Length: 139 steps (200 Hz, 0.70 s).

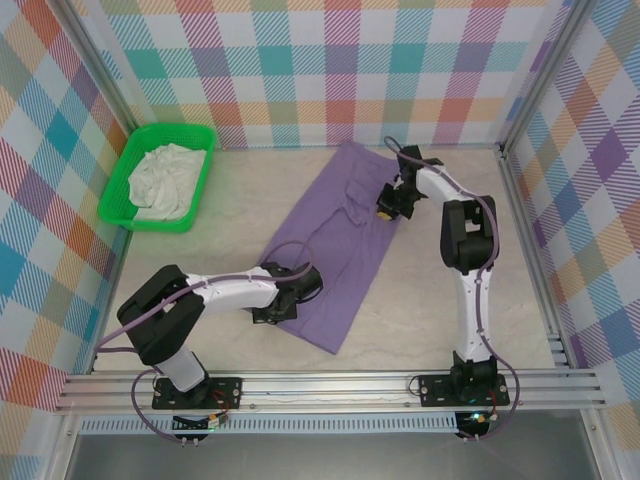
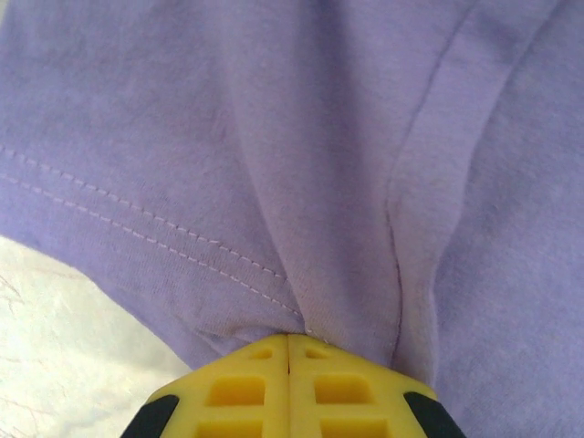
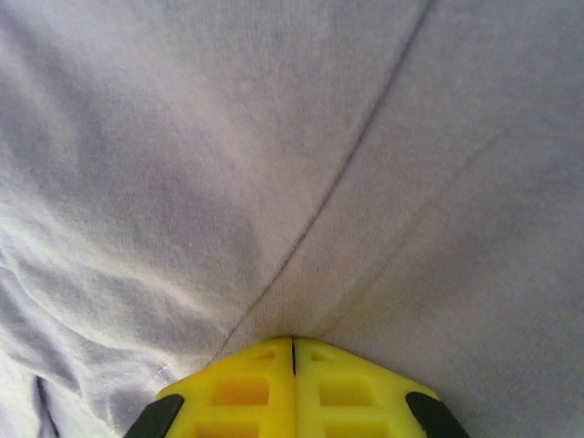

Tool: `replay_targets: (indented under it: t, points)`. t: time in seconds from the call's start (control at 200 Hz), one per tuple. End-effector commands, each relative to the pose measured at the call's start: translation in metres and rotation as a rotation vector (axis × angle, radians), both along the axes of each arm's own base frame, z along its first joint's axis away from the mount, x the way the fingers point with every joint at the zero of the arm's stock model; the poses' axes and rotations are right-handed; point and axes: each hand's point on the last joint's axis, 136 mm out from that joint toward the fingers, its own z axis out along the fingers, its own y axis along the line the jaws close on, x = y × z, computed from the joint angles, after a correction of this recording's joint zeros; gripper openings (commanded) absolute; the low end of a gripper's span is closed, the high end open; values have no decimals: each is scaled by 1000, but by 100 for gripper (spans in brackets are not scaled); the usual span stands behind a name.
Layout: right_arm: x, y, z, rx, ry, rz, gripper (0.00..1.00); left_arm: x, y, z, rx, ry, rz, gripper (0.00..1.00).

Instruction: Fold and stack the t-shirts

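Observation:
The lavender-purple t-shirt lies spread on a diagonal across the middle of the table. My left gripper sits at its near left edge. In the left wrist view its yellow jaws are shut, pinching a bunched fold of the purple cloth beside the stitched hem. My right gripper is at the shirt's far right edge. There its jaws are likewise shut on the cloth, close to a seam. The off-white t-shirt lies crumpled in the green basket.
The green basket stands at the far left against the checked wall. Bare tabletop lies between it and the purple shirt, and more to the right of my right arm. An aluminium rail runs along the near edge.

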Motion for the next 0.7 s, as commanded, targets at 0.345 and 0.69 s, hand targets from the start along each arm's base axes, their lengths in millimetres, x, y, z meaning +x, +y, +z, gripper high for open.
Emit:
replay_targets:
  t: [0.345,0.69]
  points:
    - [-15,19,-45,-143,126,249,0,-85,-67,-28,-123,325,-118,0]
    - [9,28,-49,-157,36,317,0,-84,-112,-26,-219,327,-151,0]
